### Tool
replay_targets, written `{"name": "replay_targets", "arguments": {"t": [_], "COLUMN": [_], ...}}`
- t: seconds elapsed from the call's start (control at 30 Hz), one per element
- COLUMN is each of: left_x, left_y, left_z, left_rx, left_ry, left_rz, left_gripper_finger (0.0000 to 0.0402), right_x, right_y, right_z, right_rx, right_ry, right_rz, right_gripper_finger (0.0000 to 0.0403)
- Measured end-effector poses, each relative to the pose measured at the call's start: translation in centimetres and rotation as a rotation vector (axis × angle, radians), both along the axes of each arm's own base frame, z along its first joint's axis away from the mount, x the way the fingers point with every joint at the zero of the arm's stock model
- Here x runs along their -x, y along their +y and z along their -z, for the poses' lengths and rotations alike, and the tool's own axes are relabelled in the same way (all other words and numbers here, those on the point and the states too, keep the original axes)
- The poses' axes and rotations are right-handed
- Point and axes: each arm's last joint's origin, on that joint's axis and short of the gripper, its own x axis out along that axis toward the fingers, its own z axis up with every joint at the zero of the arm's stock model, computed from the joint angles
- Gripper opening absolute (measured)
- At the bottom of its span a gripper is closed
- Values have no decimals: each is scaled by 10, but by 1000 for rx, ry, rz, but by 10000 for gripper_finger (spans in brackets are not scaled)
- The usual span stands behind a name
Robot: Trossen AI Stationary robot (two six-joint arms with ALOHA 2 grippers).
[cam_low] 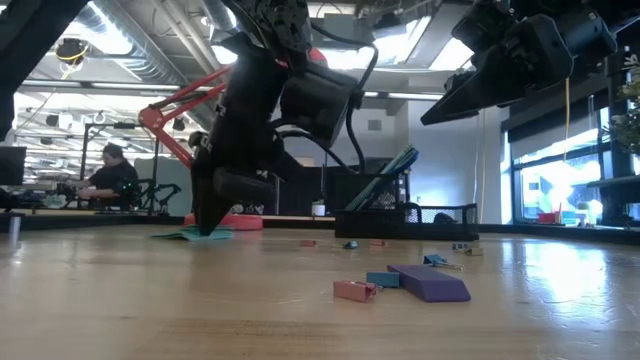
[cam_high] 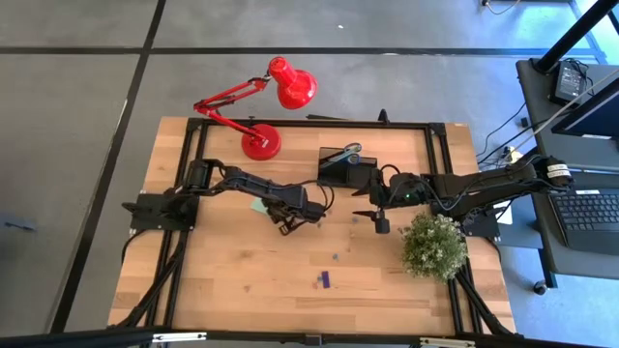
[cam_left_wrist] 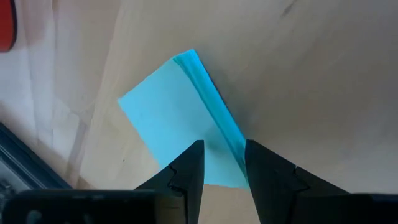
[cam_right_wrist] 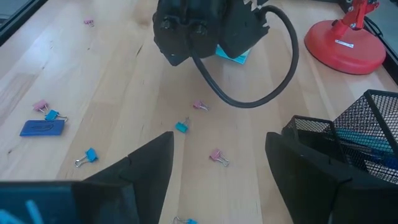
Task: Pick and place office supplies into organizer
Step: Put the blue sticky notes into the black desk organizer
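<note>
The left gripper [cam_left_wrist: 222, 163] was down at the table [cam_high: 242, 280], its two fingers [cam_left_wrist: 186, 174] part open around one edge of the sticky-note pad [cam_left_wrist: 174, 112], one finger on either side of the pad's thick edge. The pad lay on the wood at about nine o'clock from the table's middle, just at six o'clock from the lamp's red base [cam_high: 261, 143]. In the low view the pad [cam_low: 195, 235] showed as a thin teal sliver under the gripper's tips [cam_low: 212, 222], one corner appearing a little raised.

The right gripper [cam_right_wrist: 217, 168] hung above the table near its middle, fingers spread wide and grasping nothing. It sat at five o'clock from the organizer [cam_high: 338, 164], which stood at twelve o'clock on the table, to the right of the lamp base. The organizer's mesh wall [cam_right_wrist: 367, 118] already held something blue, and a blue-handled item [cam_low: 385, 185] leaned out of it.

Small binder clips, blue [cam_right_wrist: 90, 155] and pink [cam_right_wrist: 217, 155], lay scattered on the wood between the two arms. A flat blue piece [cam_right_wrist: 42, 127] lay toward six o'clock. A small bushy plant [cam_high: 433, 246] stood at four o'clock, beside the right arm.
</note>
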Motion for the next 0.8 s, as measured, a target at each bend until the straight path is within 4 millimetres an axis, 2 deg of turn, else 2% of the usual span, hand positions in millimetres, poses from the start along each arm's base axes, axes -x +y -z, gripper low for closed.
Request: {"name": "replay_targets", "arguments": {"t": [0.8], "left_x": [1], "left_y": [1], "left_z": [-1], "left_rx": [-20], "left_ry": [25], "left_rz": [50], "left_gripper_finger": [102], "right_x": [0], "right_y": [0], "right_z": [0], "right_rx": [-4], "right_ry": [0], "right_rz": [3], "right_gripper_finger": [255]}}
